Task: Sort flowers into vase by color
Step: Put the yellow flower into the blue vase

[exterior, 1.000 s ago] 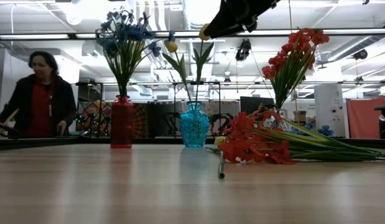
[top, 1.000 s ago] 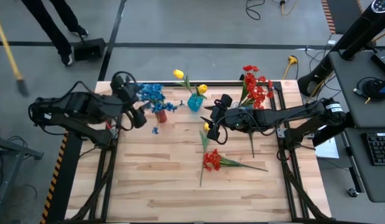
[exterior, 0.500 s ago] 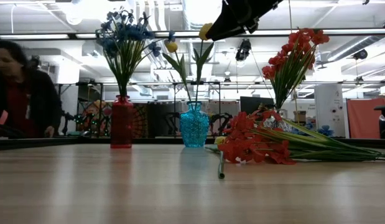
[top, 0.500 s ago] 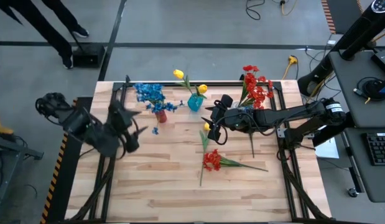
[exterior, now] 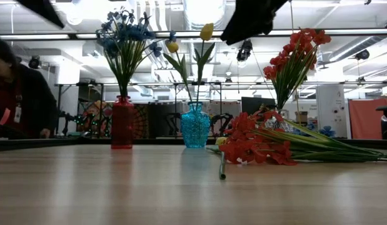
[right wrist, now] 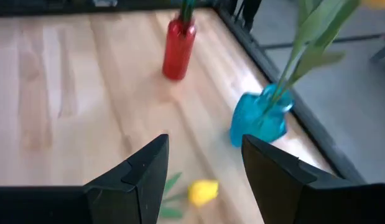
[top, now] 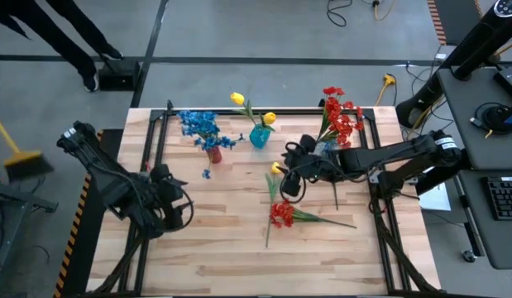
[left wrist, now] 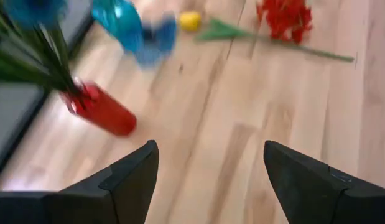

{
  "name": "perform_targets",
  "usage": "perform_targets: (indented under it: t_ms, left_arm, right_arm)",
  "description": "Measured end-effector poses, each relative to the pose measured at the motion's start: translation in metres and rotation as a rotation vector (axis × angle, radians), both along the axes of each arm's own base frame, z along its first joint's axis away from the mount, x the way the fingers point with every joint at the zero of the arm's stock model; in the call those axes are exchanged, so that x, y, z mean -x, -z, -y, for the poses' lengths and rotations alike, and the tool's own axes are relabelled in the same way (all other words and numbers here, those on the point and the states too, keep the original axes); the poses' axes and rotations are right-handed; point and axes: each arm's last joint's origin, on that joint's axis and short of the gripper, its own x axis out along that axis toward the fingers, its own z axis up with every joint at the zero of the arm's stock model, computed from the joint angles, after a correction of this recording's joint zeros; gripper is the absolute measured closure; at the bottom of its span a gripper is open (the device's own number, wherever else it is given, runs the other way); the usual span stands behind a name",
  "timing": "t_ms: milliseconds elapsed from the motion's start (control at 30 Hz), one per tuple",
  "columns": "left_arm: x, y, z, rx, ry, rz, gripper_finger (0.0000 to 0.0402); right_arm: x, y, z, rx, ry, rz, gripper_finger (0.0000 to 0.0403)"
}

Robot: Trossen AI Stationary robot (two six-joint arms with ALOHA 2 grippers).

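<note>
My left gripper hangs open over the table's near left part, well short of the red vase that holds the blue flowers. My right gripper stands open above a yellow flower lying on the table, with nothing between its fingers. The blue vase holds two yellow flowers. A red spray lies flat on the wood, its stem toward the right. More red flowers stand upright at the far right.
A small blue bloom hangs out from the red vase. A thin green stem runs toward the near edge. Black frame rails border the table. A person stands beyond the far left side, and a broom sweeps the floor left of the table.
My left gripper has swung away from the red vase toward the table's near left, sinking and tipping downward, still open. My right gripper has shifted a little toward the near edge and tipped down over the lying yellow flower. The flowers and vases have stayed put.
</note>
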Motion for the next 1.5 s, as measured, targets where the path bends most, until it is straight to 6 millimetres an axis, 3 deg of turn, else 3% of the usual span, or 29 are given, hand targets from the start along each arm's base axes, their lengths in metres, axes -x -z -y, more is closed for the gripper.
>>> perform_targets:
  t_ms: [333, 467, 733, 933, 1200, 1500]
  left_arm:
    - [0.004, 0.045, 0.006, 0.062, -0.108, -0.008, 0.013]
    - [0.003, 0.055, 0.006, 0.049, -0.108, -0.02, 0.013]
    - [0.003, 0.055, 0.006, 0.007, -0.072, -0.023, 0.013]
    - [0.003, 0.055, 0.006, -0.011, -0.051, -0.032, 0.013]
    - [-0.002, 0.06, 0.01, -0.071, -0.041, -0.028, 0.013]
    - [-0.016, 0.081, 0.025, -0.123, -0.041, -0.073, 0.013]
  right_arm:
    - [0.013, 0.012, -0.018, -0.303, -0.094, -0.154, 0.0207]
    - [0.017, 0.016, -0.019, -0.431, -0.005, -0.175, 0.0207]
    - [0.024, 0.031, -0.023, -0.591, 0.235, -0.239, 0.0207]
    - [0.013, 0.049, -0.037, -0.614, 0.332, -0.232, 0.0207]
    - [-0.004, 0.075, -0.039, -0.6, 0.471, -0.233, 0.0207]
    - [-0.049, 0.089, -0.046, -0.508, 0.478, -0.234, 0.0207]
